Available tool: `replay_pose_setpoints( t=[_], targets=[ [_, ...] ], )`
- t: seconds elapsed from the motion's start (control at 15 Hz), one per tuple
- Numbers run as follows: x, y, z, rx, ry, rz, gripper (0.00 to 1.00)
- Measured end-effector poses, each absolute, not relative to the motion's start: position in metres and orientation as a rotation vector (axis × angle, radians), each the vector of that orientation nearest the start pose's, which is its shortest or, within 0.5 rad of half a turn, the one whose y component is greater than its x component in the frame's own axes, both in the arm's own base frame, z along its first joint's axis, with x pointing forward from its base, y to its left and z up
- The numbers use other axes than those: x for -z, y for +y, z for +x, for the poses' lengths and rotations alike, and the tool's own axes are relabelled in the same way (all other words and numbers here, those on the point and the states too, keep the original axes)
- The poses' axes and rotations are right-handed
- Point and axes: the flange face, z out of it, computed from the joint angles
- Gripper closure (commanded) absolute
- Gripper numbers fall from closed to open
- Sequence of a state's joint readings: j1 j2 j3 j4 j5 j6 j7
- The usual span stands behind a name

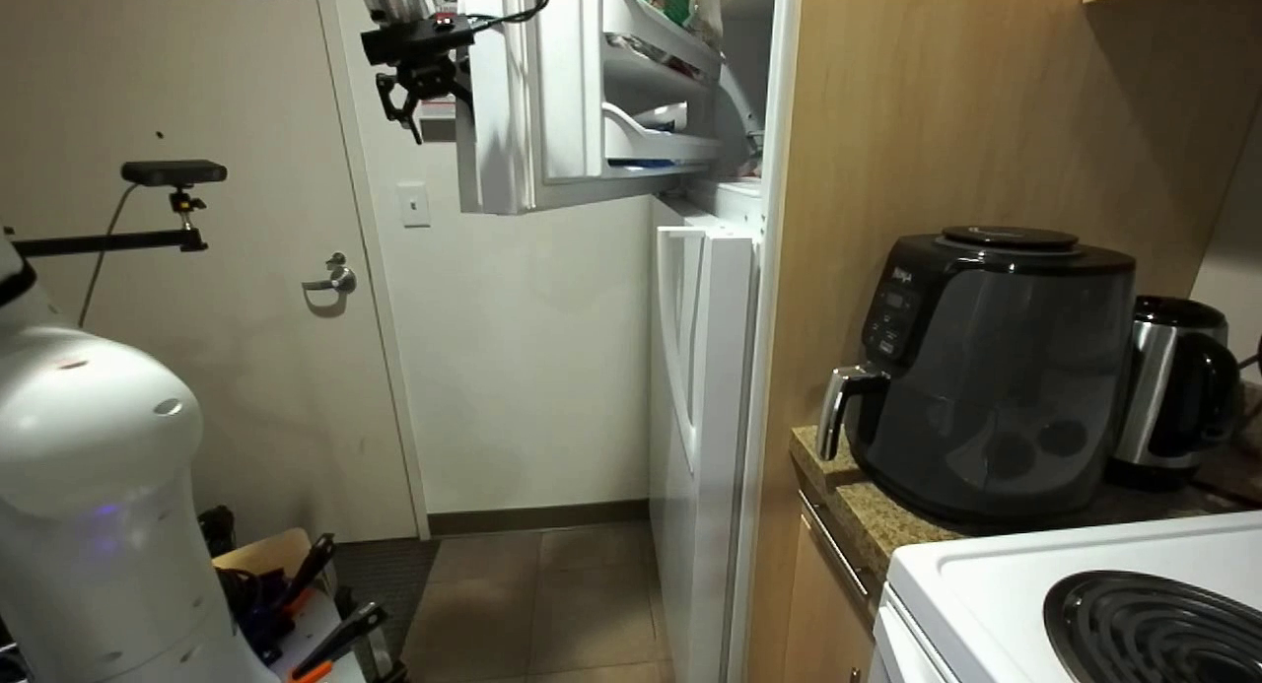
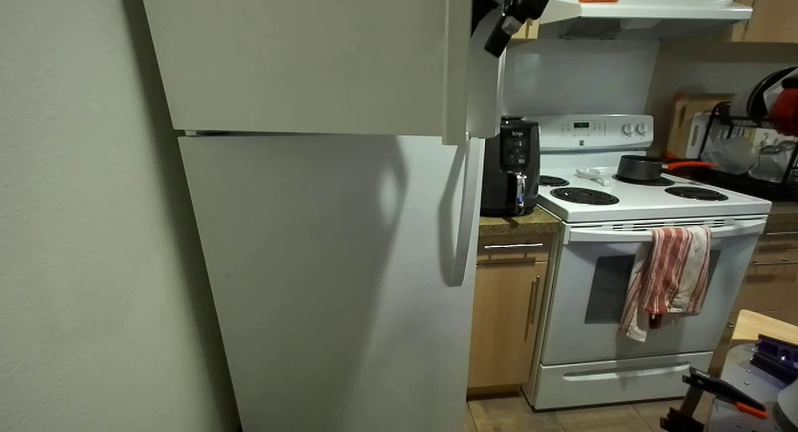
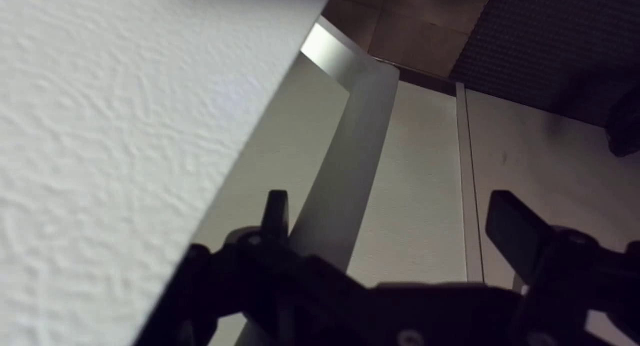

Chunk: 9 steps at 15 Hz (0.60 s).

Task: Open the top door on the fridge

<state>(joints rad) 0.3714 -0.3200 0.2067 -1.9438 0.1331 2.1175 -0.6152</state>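
While agape, end effector (image 3: 392,216) downward.

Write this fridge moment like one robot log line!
top door: open | lower door: shut | claw: open, beside top door | touching: can't tell

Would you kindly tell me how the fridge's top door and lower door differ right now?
The top door stands open, while the lower door looks shut. The top door shows inner shelf racks; the lower door's inner side is hidden. The gripper is near the top door, higher than the lower door. Both doors are white.
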Motion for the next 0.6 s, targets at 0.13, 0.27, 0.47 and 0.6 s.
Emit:
replay_pose_setpoints(
  t=[0.13,0.27,0.47,0.6],
  targets=[
    [-0.664,0.304,0.397,0.763,-1.694,-2.493,0.00],
    [-0.664,0.311,0.392,0.766,-1.731,-2.479,0.00],
    [-0.664,0.311,0.391,0.754,-1.773,-2.463,0.00],
    [-0.665,0.311,0.391,0.741,-1.809,-2.447,0.00]
  ],
)
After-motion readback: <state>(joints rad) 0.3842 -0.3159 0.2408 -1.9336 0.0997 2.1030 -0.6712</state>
